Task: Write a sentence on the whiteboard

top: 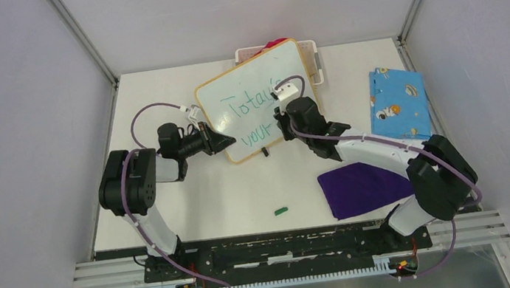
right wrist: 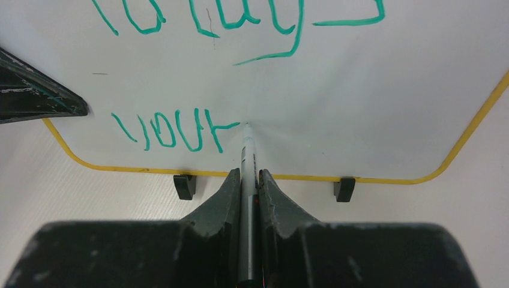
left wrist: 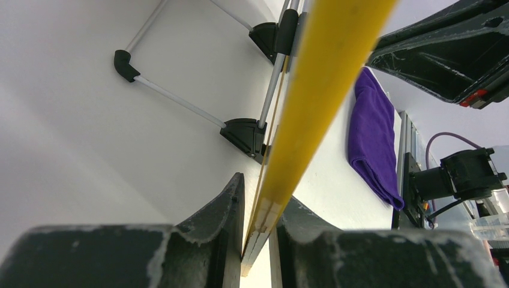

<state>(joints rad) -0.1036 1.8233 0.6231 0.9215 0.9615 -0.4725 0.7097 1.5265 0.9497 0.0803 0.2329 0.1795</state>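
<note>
While the whiteboard (top: 284, 62) stands on two black feet (right wrist: 184, 186) toward the middle of the desk's (top: 229, 199) far edge, turned askew to that edge, a white basket (top: 311, 53) sits just behind it.

The sentence (top: 247, 105) runs across the board in green marker in two lines. The upper line reads roughly "Totay's" and the lower line reads "your".

The left fingers (left wrist: 235, 204) are clamped on the board's yellow rim at its near left side, one finger on each face of the board.

The right fingers (right wrist: 233, 186) are pressed together on a marker (right wrist: 246, 153), whose barrel lies between them and points at the board. Its tip touches the white surface just right of the last stroke of "your". From above, the right wrist partly covers the right-hand end of the upper line.

A purple cloth (top: 362, 186) lies folded flat near the desk's near right corner, partly under the right arm. A blue patterned cloth (top: 397, 103) lies along the right edge, well apart from the board. A small green piece (top: 281, 210) lies close to the near edge, about midway along it and apart from both arms. Whether it is the marker's cap cannot be told.
</note>
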